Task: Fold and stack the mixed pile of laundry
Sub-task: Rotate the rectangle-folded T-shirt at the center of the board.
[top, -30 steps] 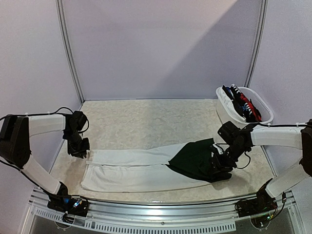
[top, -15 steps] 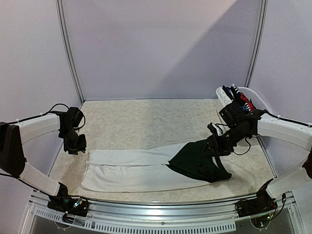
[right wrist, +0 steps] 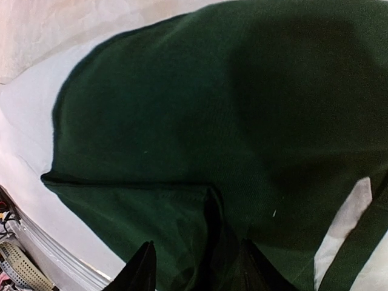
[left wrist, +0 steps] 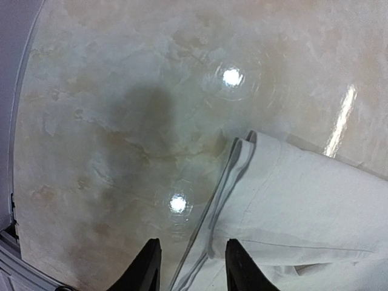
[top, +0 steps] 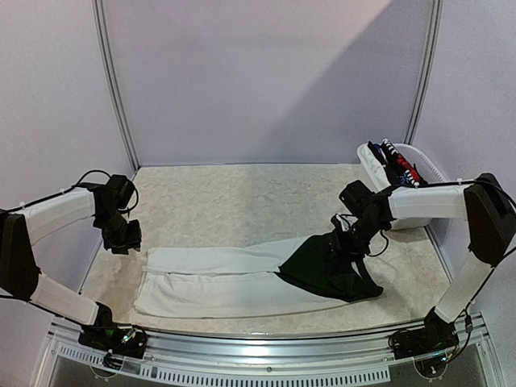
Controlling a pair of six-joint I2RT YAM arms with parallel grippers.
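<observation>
2 arms extended. Left gripper hangs off the left side, pointing down, jaws parted. Right gripper sits low, elbow bent inward, jaws parted.

Overhead camera spans the table; wrist cameras look down closely.

Robot test cell in a lab: plain lilac wall panels on metal posts enclose a marble-patterned table. A left arm and a right arm are bolted at its aluminium rail.
</observation>
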